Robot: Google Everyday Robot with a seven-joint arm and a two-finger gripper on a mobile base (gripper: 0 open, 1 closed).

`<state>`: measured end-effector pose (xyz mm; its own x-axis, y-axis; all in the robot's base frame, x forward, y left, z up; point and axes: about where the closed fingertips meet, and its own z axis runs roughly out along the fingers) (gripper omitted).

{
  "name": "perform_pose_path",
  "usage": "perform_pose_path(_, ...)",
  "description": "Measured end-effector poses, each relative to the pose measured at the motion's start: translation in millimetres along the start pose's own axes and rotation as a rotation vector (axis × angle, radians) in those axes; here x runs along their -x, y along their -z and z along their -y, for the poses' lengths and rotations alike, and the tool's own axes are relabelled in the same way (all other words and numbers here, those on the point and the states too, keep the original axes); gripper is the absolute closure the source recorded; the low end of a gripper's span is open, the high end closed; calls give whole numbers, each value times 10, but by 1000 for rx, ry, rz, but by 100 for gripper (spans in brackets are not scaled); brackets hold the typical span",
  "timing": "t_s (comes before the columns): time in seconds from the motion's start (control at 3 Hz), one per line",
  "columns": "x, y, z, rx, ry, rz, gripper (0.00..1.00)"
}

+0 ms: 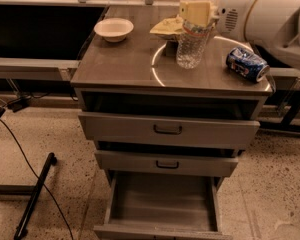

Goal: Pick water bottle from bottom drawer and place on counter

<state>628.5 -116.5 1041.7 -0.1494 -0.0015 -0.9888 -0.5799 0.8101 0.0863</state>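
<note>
One danger: tipping of the small clear plastic water bottle point(191, 49), upright over the glossy grey-brown metal counter point(125, 66), clenched high on its body by the yellowish two-finger gripper point(195, 10). Released before full contact, could topple onto the blue soda can point(247, 64) lying near.

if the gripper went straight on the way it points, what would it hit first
Past the water bottle held in its jaws, the gripper, above the counter, would probably pass well above the crumpled yellow item and hit nothing on the counter, though depth is unclear.

Camera looks down frontally; gripper point(196, 13) above counter point(125, 66).
</note>
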Motion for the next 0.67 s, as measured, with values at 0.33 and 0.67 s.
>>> perform_pose_path(0.33,190,-60,337,15,-25,-66,100)
perform_pose_path(0.67,113,29,590,-11,-69,-99,100)
